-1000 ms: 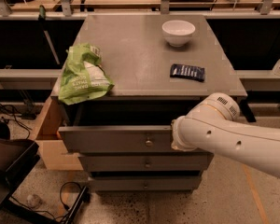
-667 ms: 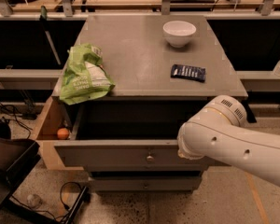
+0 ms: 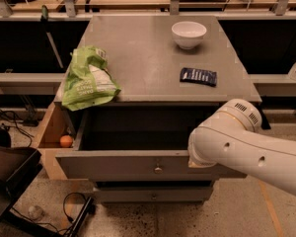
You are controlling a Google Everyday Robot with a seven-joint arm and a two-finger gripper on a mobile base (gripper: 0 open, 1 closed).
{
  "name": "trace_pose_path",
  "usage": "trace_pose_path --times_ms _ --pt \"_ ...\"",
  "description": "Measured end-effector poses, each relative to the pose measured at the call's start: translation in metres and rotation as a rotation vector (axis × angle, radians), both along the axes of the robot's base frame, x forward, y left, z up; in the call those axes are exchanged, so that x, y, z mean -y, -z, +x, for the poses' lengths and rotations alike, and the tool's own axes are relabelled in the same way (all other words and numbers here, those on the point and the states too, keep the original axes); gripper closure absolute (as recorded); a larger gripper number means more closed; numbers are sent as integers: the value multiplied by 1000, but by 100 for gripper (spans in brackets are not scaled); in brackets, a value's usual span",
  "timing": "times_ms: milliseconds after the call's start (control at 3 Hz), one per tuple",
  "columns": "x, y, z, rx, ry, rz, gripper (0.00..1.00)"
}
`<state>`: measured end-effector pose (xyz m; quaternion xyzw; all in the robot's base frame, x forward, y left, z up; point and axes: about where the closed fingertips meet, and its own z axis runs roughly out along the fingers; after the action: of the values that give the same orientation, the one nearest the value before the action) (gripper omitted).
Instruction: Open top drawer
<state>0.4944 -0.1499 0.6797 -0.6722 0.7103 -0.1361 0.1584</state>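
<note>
The top drawer (image 3: 113, 165) of the grey cabinet stands pulled well out toward me. Its dark grey box interior (image 3: 138, 127) looks bare. A small round metal knob (image 3: 158, 169) sits at the centre of its front panel. My white arm (image 3: 237, 142) reaches in from the right and ends against the right part of the drawer's front edge. My gripper is at that end, hidden behind the arm's rounded wrist housing (image 3: 202, 149).
On the cabinet top (image 3: 143, 58) lie a green bag (image 3: 89, 80), a white bowl (image 3: 188, 33) and a dark blue packet (image 3: 198, 76). A light wooden box drawer (image 3: 49, 132) at the left holds an orange ball (image 3: 65, 140). A shorter grey drawer front (image 3: 153, 194) is below. Cables and a black object (image 3: 10, 172) lie on the floor at left.
The top drawer has slid further out toward me, showing more of its interior. My arm's end has drawn back with the drawer's front edge.
</note>
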Motion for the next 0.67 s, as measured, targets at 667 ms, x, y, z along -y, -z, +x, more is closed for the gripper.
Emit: trace_pose_path --times_ms 667 --pt "8 -6 -26 -29 15 -13 100"
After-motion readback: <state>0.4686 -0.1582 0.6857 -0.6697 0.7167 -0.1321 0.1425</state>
